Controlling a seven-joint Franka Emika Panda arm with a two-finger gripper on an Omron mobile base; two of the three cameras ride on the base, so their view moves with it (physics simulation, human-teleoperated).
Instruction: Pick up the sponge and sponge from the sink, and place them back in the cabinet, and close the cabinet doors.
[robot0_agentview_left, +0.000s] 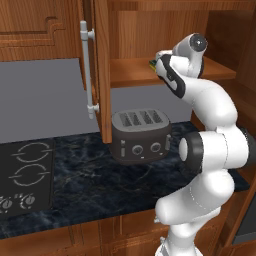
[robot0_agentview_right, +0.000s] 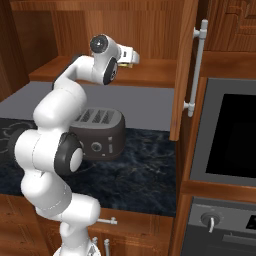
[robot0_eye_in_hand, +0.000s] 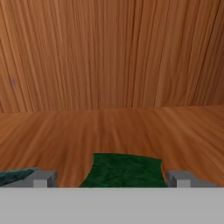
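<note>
The white arm is reaching up into the open cabinet (robot0_agentview_left: 150, 30), its hand lying level over the wooden shelf (robot0_agentview_left: 130, 70). In the left base view the gripper (robot0_agentview_left: 156, 64) is sitting just above the shelf's front edge, with a small strip of green and yellow showing at its tip; in the right base view the same yellow edge is peeking out past the hand (robot0_agentview_right: 131, 60).

In the hand view a sponge (robot0_eye_in_hand: 124, 170) is lying between the two finger tips (robot0_eye_in_hand: 43, 178), its dark green face up, seemingly flat on the shelf board, with the cabinet's back wall rising beyond it. The jaws are standing wide on either side of the sponge, and they are not closed on it, since bare wood shows between the sponge and the left tip, while its other side runs close to the right tip. A second patch of dark green (robot0_eye_in_hand: 15, 176) is showing at the far left beside one tip; what it belongs to cannot be made out.

Both cabinet doors are standing open: the left door (robot0_agentview_left: 102, 75) with its silver bar handle (robot0_agentview_left: 87, 70) and the right door (robot0_agentview_right: 182, 70) with its handle (robot0_agentview_right: 197, 70).

Below the shelf, a dark toaster (robot0_agentview_left: 141, 135) is sitting on the black marbled counter (robot0_agentview_left: 90, 185), beside a hob (robot0_agentview_left: 25, 175). An oven (robot0_agentview_right: 230, 135) is standing to the right.
</note>
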